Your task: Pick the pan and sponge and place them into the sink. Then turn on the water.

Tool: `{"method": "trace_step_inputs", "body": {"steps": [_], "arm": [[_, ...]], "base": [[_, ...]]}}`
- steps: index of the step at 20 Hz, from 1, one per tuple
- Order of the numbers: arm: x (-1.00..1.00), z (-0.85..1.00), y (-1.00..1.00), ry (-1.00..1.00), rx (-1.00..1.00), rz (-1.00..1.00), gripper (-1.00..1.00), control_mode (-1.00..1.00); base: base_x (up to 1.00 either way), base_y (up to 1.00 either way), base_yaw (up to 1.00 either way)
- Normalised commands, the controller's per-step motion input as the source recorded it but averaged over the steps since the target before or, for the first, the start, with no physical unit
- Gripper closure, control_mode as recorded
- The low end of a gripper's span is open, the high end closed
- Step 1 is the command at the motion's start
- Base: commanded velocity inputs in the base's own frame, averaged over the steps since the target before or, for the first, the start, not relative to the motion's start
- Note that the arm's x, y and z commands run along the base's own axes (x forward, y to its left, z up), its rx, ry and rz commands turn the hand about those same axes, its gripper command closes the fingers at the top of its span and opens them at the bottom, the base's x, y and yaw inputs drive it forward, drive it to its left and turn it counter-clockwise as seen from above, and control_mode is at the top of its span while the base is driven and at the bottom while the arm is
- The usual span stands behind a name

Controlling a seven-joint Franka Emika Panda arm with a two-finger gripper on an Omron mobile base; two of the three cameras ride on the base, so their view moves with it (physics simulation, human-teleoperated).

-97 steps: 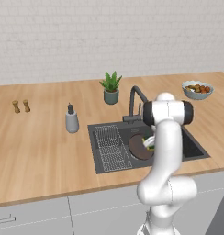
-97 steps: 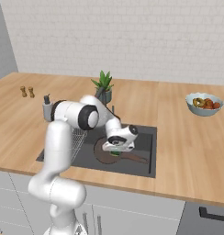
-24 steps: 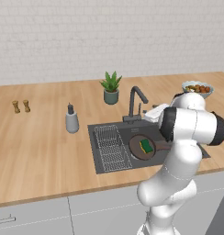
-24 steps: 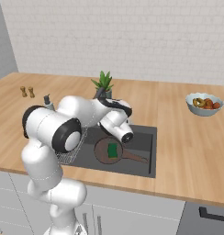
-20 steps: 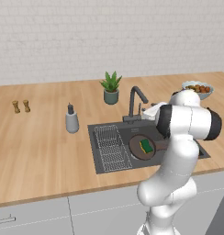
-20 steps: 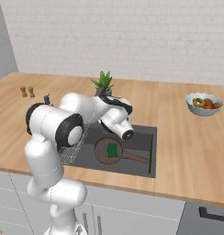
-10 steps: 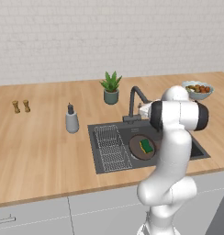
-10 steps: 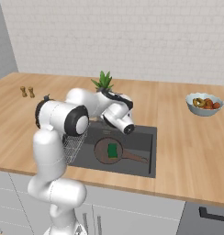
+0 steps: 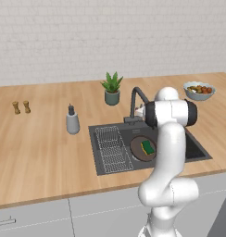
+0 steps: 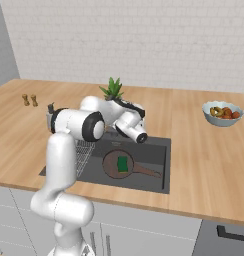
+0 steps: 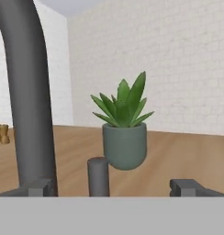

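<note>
The jaws stand spread wide and empty; the gripper sits level behind the sink, its fingertips flanking the faucet's short dark lever.

The wooden counter carries everything. The sink is sunk into it, with the wire rack in the sink's left part. The faucet rises from the sink's back edge. The pan lies flat in the sink, beside the rack, handle pointing away from it. A fruit bowl stands well right of the sink. A potted plant stands behind the sink, a soap bottle just left of it. The sponge rests inside the pan. Two small shakers stand far left of the sink.
</note>
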Motion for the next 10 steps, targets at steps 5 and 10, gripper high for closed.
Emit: {"method": "trace_step_inputs", "body": {"steps": [5,10], "arm": [[0.35,-0.26,-0.02,0.00,0.01,0.00,-1.00,-1.00],[0.39,-0.25,-0.03,0.00,0.01,0.00,1.00,-1.00]], "base": [[0.00,0.00,0.00],[0.00,0.00,0.00]]}}
